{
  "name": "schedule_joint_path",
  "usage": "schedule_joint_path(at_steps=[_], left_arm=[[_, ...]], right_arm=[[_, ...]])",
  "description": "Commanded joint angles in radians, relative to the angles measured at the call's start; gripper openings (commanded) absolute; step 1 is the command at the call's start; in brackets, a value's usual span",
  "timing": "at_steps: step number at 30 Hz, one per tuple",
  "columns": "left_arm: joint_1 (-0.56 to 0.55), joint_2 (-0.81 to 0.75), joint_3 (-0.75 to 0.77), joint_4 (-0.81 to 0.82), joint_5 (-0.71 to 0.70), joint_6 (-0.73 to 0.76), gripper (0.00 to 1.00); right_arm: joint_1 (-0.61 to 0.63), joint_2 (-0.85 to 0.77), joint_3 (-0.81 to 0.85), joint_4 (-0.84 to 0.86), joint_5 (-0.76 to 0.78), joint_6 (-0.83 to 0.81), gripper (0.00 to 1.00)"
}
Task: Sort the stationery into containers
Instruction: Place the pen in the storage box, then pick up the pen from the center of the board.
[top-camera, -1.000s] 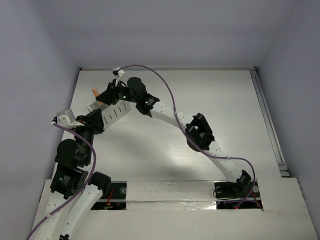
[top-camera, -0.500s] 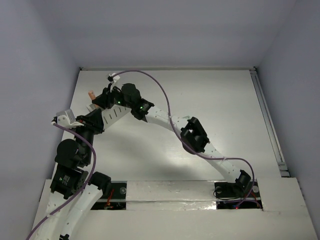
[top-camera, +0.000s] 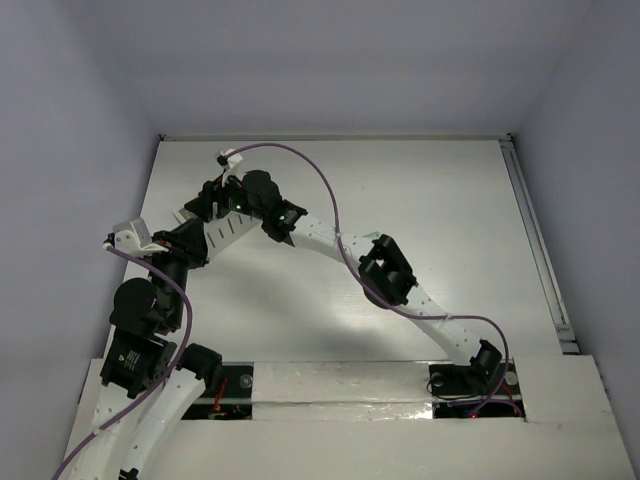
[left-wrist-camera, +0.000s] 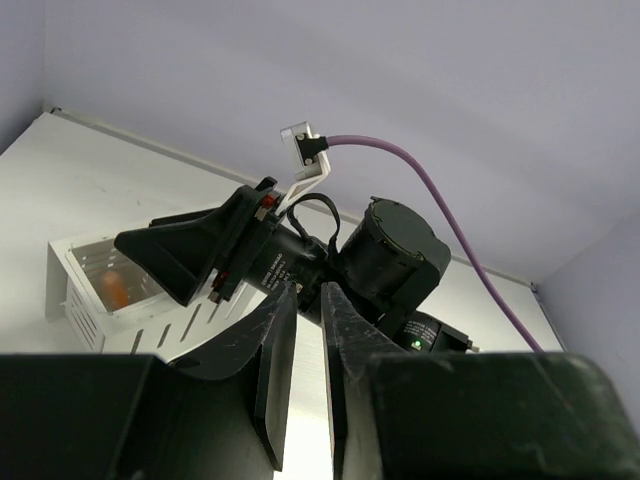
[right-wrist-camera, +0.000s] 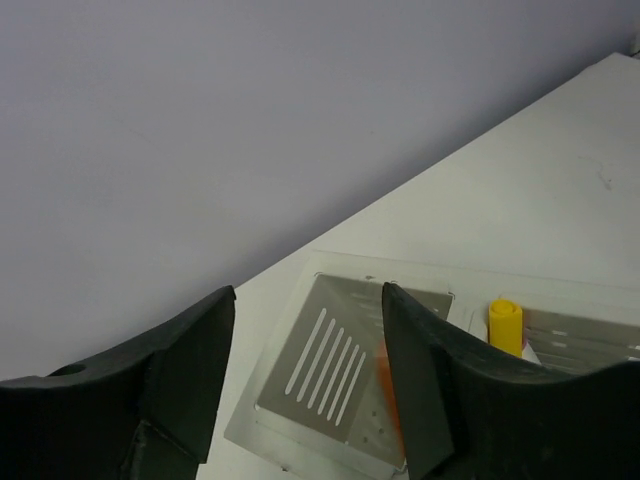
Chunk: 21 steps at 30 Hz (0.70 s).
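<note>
The white two-compartment box (top-camera: 232, 228) stands at the far left of the table. In the right wrist view its slotted wall (right-wrist-camera: 330, 365) lies right below my right gripper (right-wrist-camera: 308, 300), which is open and empty. An orange piece (right-wrist-camera: 385, 385) lies in that compartment, and a yellow pen cap (right-wrist-camera: 506, 325) shows in the neighbouring one. From above, the right gripper (top-camera: 197, 205) hangs over the box's left end. My left gripper (top-camera: 200, 245) sits by the box's near side. In its own view its jaws (left-wrist-camera: 308, 295) stand almost together with nothing between them. The box (left-wrist-camera: 90, 300) with the orange piece (left-wrist-camera: 118, 288) shows to its left.
The left wall runs close beside the box. The right arm stretches diagonally across the table, with a purple cable (top-camera: 320, 180) looping above it. A rail (top-camera: 535, 240) runs along the table's right edge.
My right gripper has moved left and now sits over the box. The orange piece that showed by its fingertips from above no longer shows there. The left arm has not moved.
</note>
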Motion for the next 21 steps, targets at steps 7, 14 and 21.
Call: schedule_joint_path(at_steps=[7,14,21], left_arm=[[0.003,-0.001,-0.001,0.047,0.009,0.005,0.13],[0.003,-0.011,-0.001,0.045,0.003,0.007,0.13],[0.003,-0.017,-0.002,0.047,0.006,0.007,0.13]], right_arm=[[0.014,-0.126,-0.101,0.139,-0.006,-0.026,0.67],[-0.004,-0.513,-0.645,0.36,0.092,-0.109,0.24],[-0.079,-0.919,-1.195,0.357,0.198,-0.18,0.0]])
